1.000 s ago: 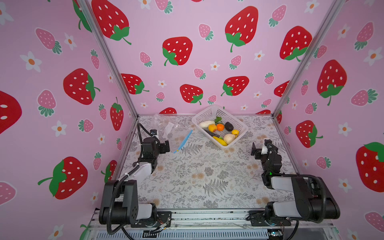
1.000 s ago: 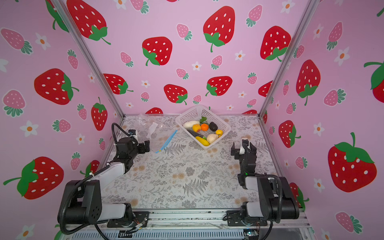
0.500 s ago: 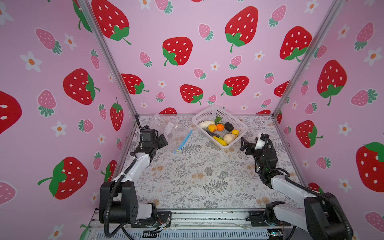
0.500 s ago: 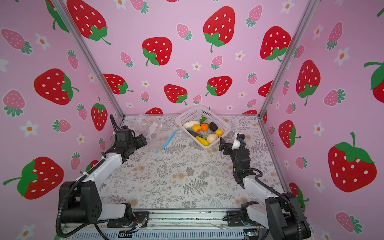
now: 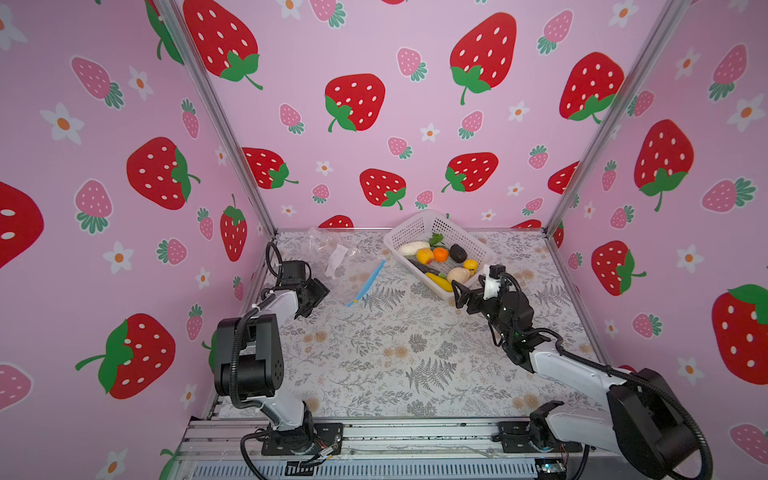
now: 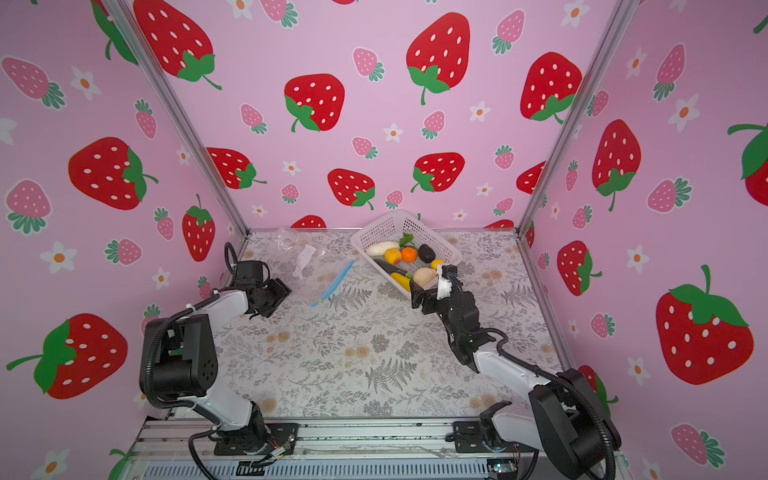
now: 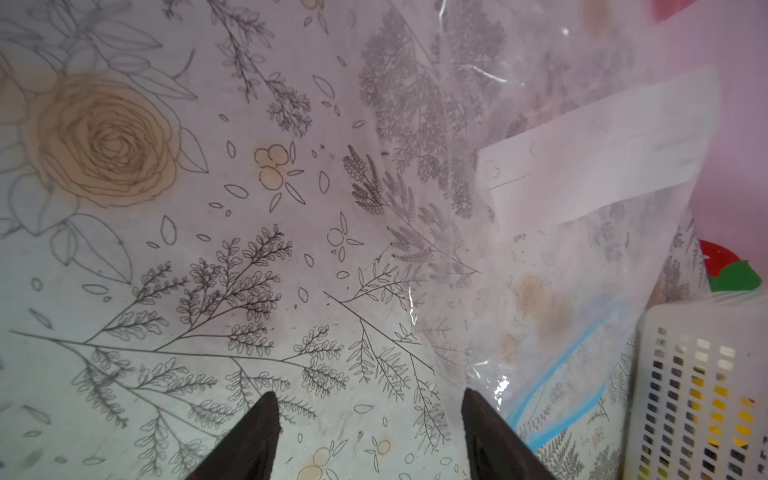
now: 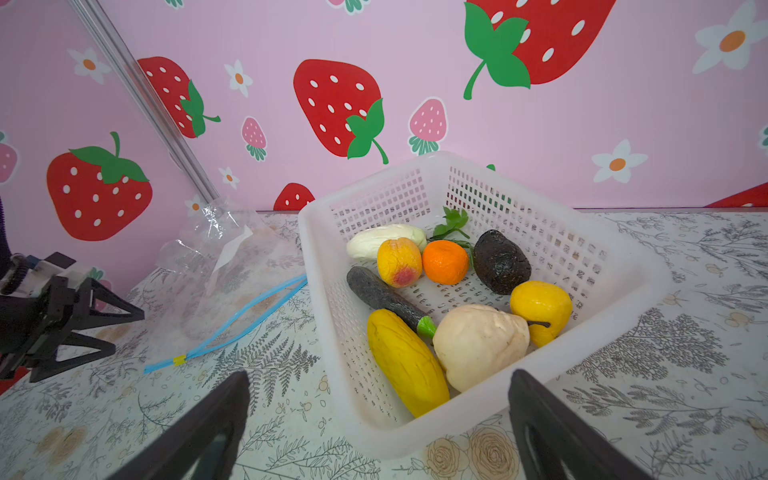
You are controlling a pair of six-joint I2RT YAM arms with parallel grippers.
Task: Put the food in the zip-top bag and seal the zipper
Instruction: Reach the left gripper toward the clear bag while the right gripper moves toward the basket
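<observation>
The clear zip-top bag (image 5: 332, 257) (image 6: 300, 254) lies flat at the back left, its blue zipper (image 8: 245, 316) (image 7: 561, 374) parted and a yellow-tipped slider (image 8: 179, 359) at the near end. My left gripper (image 7: 368, 399) (image 5: 312, 296) is open, low over the table at the bag's side edge, holding nothing. The food sits in a white mesh basket (image 8: 374, 199) (image 5: 415, 222): orange (image 8: 444, 262), peach (image 8: 399, 262), radish (image 8: 384, 241), avocado (image 8: 500, 262), lemon (image 8: 540, 305), garlic (image 8: 480, 345), banana (image 8: 405, 361). At the basket's near corner my right gripper (image 8: 378, 390) (image 6: 415, 293) is open and empty.
A dark green cucumber-like toy (image 8: 382, 297) also lies in the basket. Pink strawberry walls close in the back and both sides. The floral tabletop (image 5: 395, 353) stretches in front of the bag and basket.
The left arm dropped lower beside the bag's edge and its jaws narrowed somewhat. The right arm swung in from the right to the basket's near corner.
</observation>
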